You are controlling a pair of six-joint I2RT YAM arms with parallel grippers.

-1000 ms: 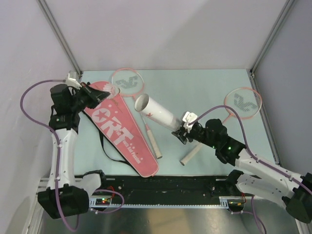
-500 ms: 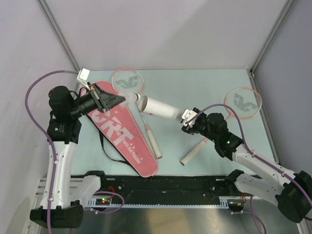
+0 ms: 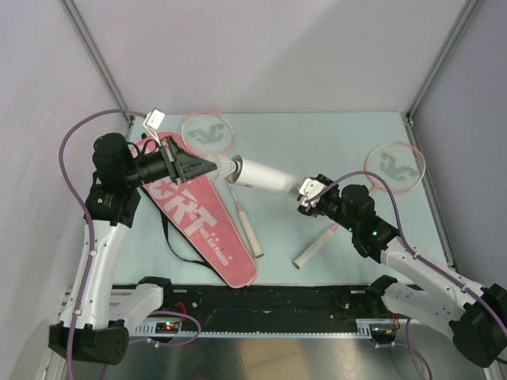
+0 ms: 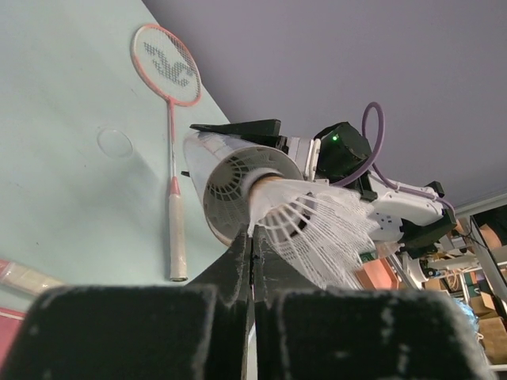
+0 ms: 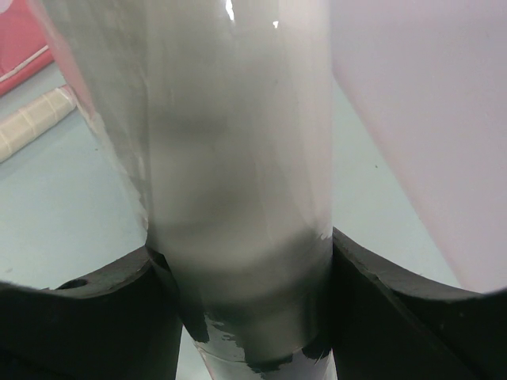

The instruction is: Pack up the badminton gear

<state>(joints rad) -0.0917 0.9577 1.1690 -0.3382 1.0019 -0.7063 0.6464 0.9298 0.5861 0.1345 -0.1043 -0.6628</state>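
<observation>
My right gripper [image 3: 307, 195] is gripping the white tube [image 3: 265, 176] and holds it lifted, open mouth toward the left; the tube fills the right wrist view [image 5: 238, 158]. My left gripper [image 3: 210, 166] is shut on a white shuttlecock [image 3: 227, 167] by its skirt edge, with its cork end entering the tube mouth [image 4: 238, 186]. The shuttlecock [image 4: 317, 229] shows close in the left wrist view. The pink SPORT bag [image 3: 198, 222] lies on the table at the left. One racket [image 3: 207, 131] lies at the back, the other [image 3: 394, 168] at the right.
The back racket's pale handle [image 3: 247, 229] lies beside the bag. The right racket's handle [image 3: 314, 247] points toward the near edge. The bag's black strap [image 3: 170, 241] loops off its left side. Grey walls and frame posts enclose the teal table [image 3: 317, 142].
My left gripper has swung right from over the bag's top, carrying the shuttlecock to the tube mouth. My right gripper has tilted the tube toward it.
</observation>
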